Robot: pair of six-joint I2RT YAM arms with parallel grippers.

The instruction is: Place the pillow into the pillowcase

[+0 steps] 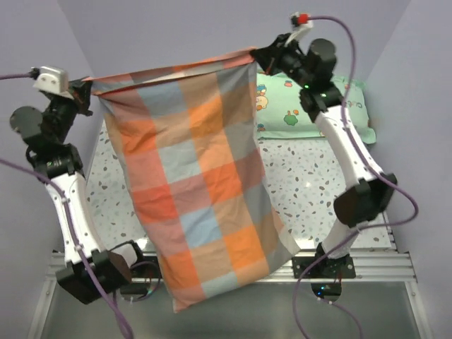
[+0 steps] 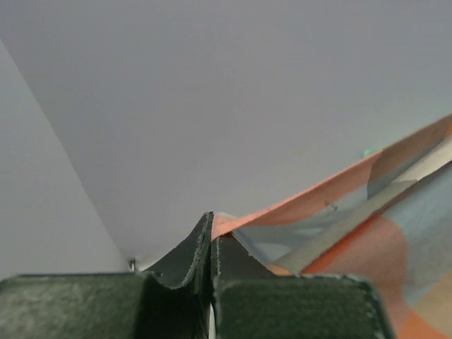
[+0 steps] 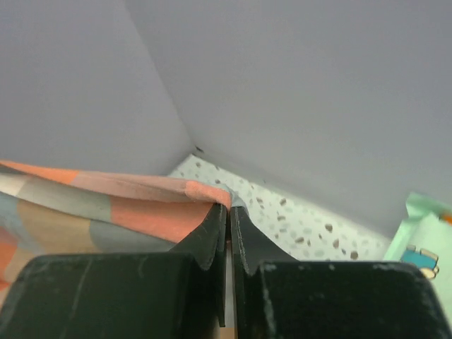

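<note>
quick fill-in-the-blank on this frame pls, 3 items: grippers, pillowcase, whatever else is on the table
1. The left gripper and the right gripper are each ____ on the pillowcase.
2. The pillowcase hangs in the air, held by its two ____ corners.
3. The mint-green pillow lies on the table, on the ____ arm's side.

Missing words: shut; top; right.

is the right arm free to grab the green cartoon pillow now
Probably not: the right pincer is shut on a corner of the pillowcase. The green pillow lies nearby, but the pincer must let go first.
</note>
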